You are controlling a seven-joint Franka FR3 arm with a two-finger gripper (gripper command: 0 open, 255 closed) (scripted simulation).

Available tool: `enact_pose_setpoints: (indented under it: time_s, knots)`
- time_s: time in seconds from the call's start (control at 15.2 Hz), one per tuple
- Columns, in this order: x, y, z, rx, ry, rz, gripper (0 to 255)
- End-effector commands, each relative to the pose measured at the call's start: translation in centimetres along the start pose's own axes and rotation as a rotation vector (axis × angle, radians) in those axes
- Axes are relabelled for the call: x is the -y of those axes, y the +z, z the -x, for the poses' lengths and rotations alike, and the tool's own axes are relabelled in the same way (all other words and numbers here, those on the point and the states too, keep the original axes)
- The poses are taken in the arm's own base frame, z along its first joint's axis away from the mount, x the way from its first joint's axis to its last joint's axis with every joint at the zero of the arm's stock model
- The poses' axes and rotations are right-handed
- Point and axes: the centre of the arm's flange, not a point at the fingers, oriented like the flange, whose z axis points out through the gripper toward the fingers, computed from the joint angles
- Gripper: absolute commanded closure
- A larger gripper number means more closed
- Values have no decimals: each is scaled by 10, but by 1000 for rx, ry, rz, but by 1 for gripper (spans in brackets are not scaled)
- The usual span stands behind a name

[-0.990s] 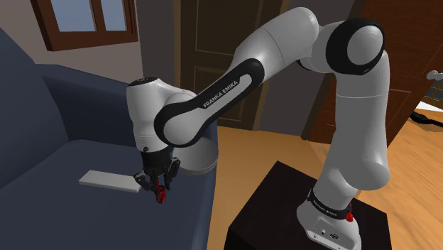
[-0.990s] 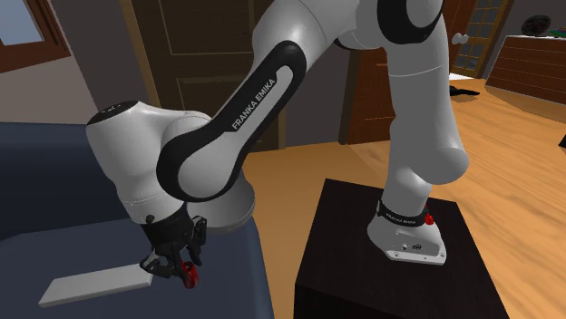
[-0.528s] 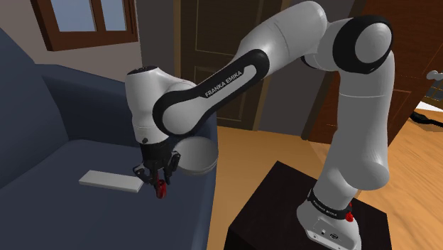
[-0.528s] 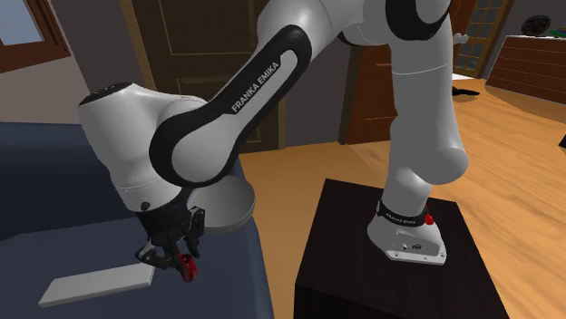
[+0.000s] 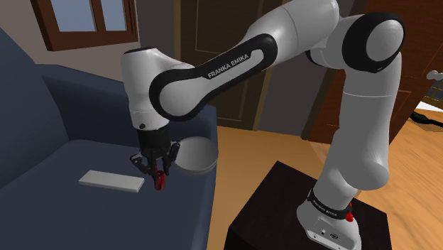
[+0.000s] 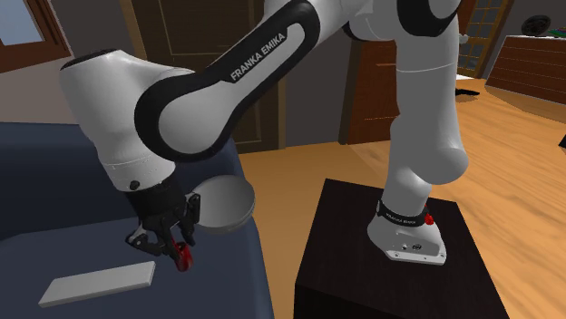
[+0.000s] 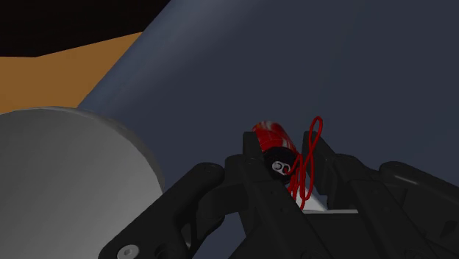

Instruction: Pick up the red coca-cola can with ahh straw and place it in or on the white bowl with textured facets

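Shoulder view: reaching down over the dark blue sofa (image 5: pixel 50 153), with the end effector (image 5: pixel 155 172) pinching the small red can (image 5: pixel 160 182) between its black fingers. Holding the can over the seat cushion, just beside the white bowl (image 5: pixel 199 153) and between that bowl and a flat grey slab (image 5: pixel 111 181) lying on the seat. Wrist view: clasping the can tilted, with a red looped straw (image 7: pixel 310 156) curling out at its dark top and the bowl's pale wall sitting close alongside the fingers.
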Motion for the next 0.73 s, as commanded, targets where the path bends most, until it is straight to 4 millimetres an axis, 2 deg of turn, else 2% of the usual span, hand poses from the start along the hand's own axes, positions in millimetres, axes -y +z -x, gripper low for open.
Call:
enact_pose_setpoints:
  time_s: [0.0,0.66]
  knots:
    - [-2,-11,1,0,0,0,255]
    - [-4,-64,6,0,0,0,255]
